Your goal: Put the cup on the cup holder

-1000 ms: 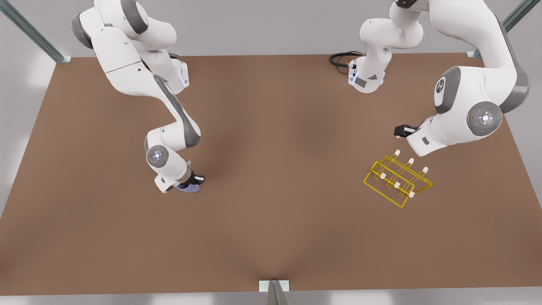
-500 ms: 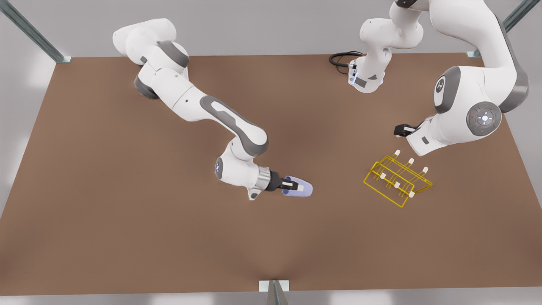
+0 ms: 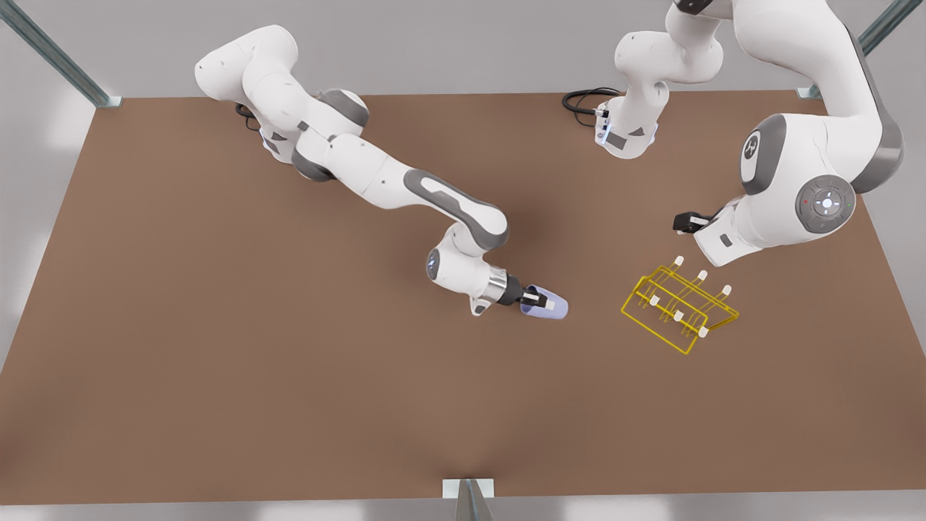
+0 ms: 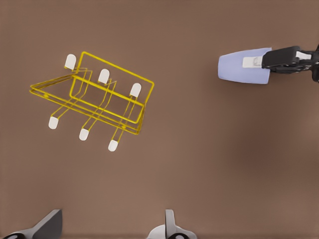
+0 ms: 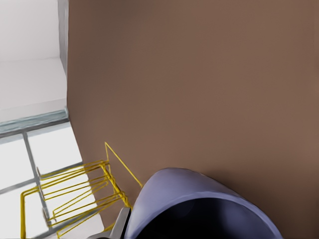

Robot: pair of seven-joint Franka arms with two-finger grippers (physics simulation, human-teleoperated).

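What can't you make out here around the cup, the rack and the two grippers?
- Right gripper: in the front view, the small lavender-blue tapered cup hides its far finger.
- Cup's inside: dark in the right wrist view, where the picture's edge cuts off the rim.
- Yellow wire-frame rack: in the right wrist view, the cup and the picture's edge cut it off.
- Left gripper: waits above the rack, and the arm's white wrist covers most of it in the front view.

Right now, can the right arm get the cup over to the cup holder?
Probably yes. The right gripper, jaws shut on the cup, has only bare table between it and the cup holder. The left gripper hangs open by the holder's far side and might crowd the approach.
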